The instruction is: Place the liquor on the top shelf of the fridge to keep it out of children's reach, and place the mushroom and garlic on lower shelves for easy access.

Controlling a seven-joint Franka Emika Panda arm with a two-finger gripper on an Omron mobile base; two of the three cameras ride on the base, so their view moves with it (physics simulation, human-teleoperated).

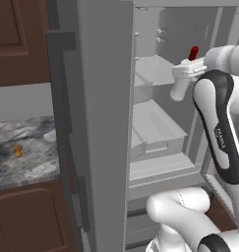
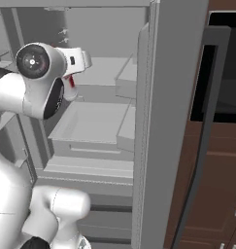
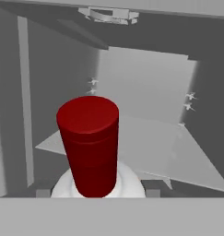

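The fridge (image 1: 104, 123) stands open, with its pale interior ahead of me. My gripper (image 1: 190, 69) is shut on the liquor (image 1: 180, 88), a white bottle tilted so that its red cap (image 1: 194, 52) points up and back toward the hand camera. The bottle hangs in front of and slightly above the top shelf (image 1: 153, 69), clear of it. In the hand view the red cap (image 3: 89, 143) rises between my fingertips (image 3: 42, 192), and the top shelf (image 3: 178, 152) lies beyond it. The mushroom (image 1: 16, 151) sits on the marble counter at left. The garlic is out of view. Below hangs the tray shelf (image 1: 158, 123).
The open fridge door (image 2: 173, 121) flanks the interior on the right, and the other door panel is on the left. Dark brown cabinets (image 1: 17, 39) stand above and below the marble counter (image 1: 27, 133). A dark built-in appliance (image 2: 226, 73) behind the fridge door's long handle sits at far right.
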